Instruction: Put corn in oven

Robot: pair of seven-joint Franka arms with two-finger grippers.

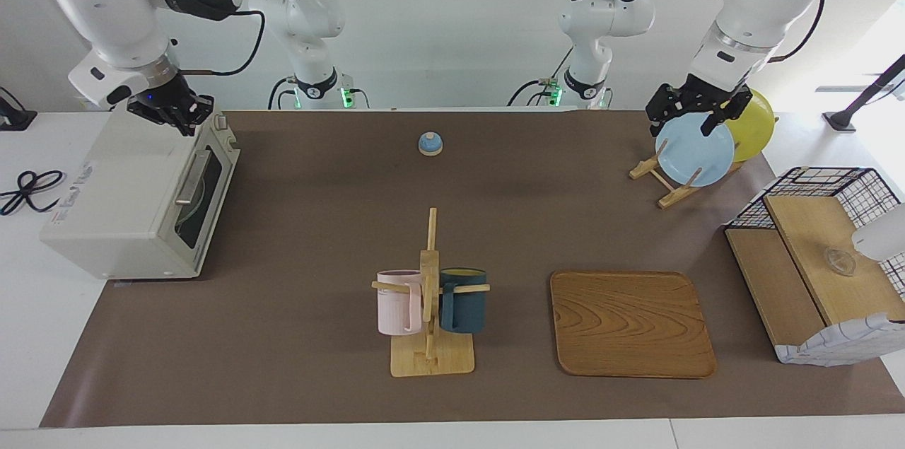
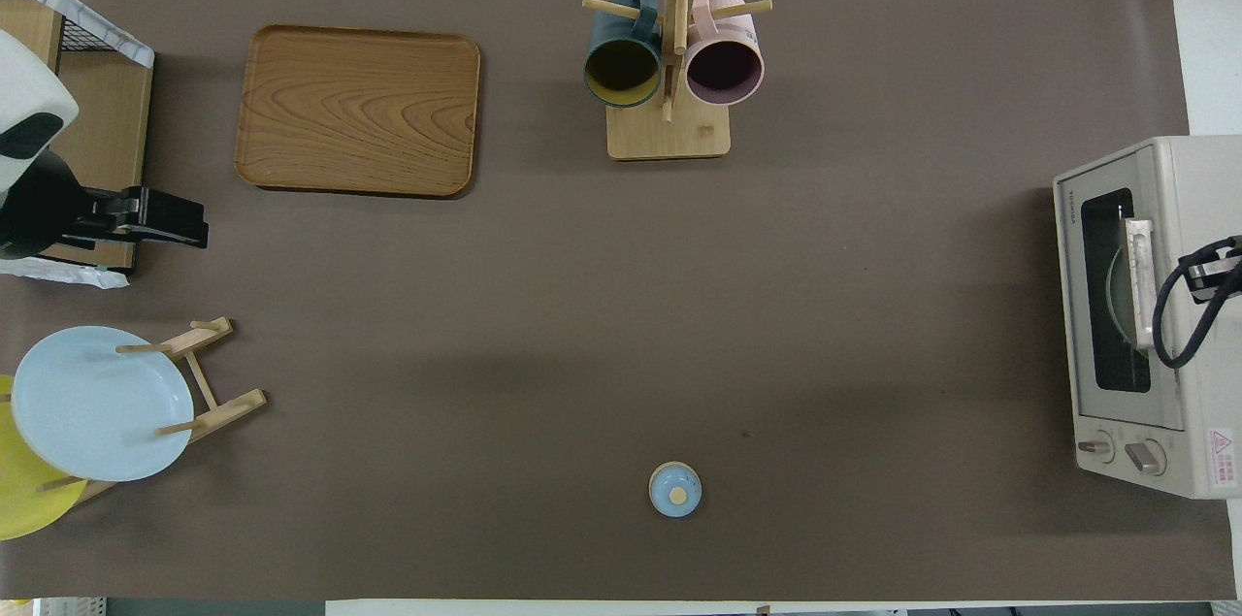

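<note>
i see the boxy cream-white toaster oven (image 1: 134, 201) closed, corn probably inside; left gripper (image 1: 691, 112) fingers apart, right gripper (image 1: 177, 109) fingers unclear.

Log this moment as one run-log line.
oven: door closed | corn: not visible | right gripper: over oven's top, nothing held | left gripper: open, waiting beside blue plate

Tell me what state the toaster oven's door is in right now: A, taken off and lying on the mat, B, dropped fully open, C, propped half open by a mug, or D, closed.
D: the toaster oven's dark glass door with its metal bar handle sits flush against the front in both views, and no corn shows anywhere on the table.
</note>
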